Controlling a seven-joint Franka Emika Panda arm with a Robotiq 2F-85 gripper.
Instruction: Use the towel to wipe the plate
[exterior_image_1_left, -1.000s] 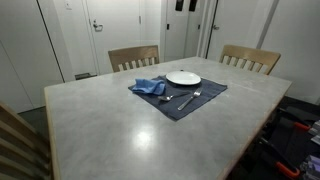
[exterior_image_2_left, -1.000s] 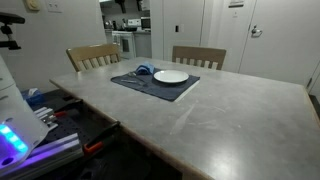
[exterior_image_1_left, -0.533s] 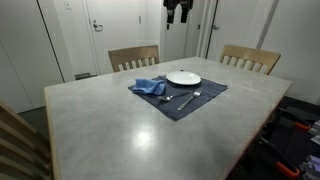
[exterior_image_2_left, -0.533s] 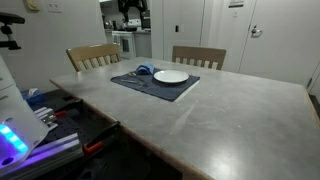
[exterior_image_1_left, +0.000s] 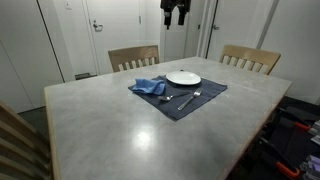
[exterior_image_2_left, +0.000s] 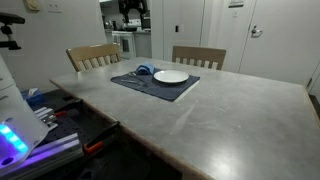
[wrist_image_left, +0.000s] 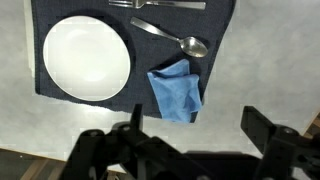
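A white round plate (exterior_image_1_left: 184, 78) (exterior_image_2_left: 171, 76) (wrist_image_left: 87, 56) lies on a dark blue placemat (exterior_image_1_left: 205, 100) (exterior_image_2_left: 135, 83) (wrist_image_left: 225, 50). A crumpled blue towel (exterior_image_1_left: 149, 87) (exterior_image_2_left: 144, 71) (wrist_image_left: 176, 90) lies on the mat beside the plate. My gripper (exterior_image_1_left: 176, 12) (exterior_image_2_left: 133, 10) (wrist_image_left: 195, 125) hangs high above the mat, open and empty, fingers dark at the bottom of the wrist view.
A spoon (wrist_image_left: 170, 38) (exterior_image_1_left: 188, 99) and a fork (wrist_image_left: 158, 4) lie on the mat near the plate. The grey table (exterior_image_1_left: 110, 125) (exterior_image_2_left: 220, 110) has wooden chairs (exterior_image_1_left: 133, 57) (exterior_image_1_left: 250, 58) at its far side. Equipment sits beside the table (exterior_image_2_left: 20, 120).
My gripper has come down a little from the top of the exterior views. Plate, towel and cutlery have not moved.
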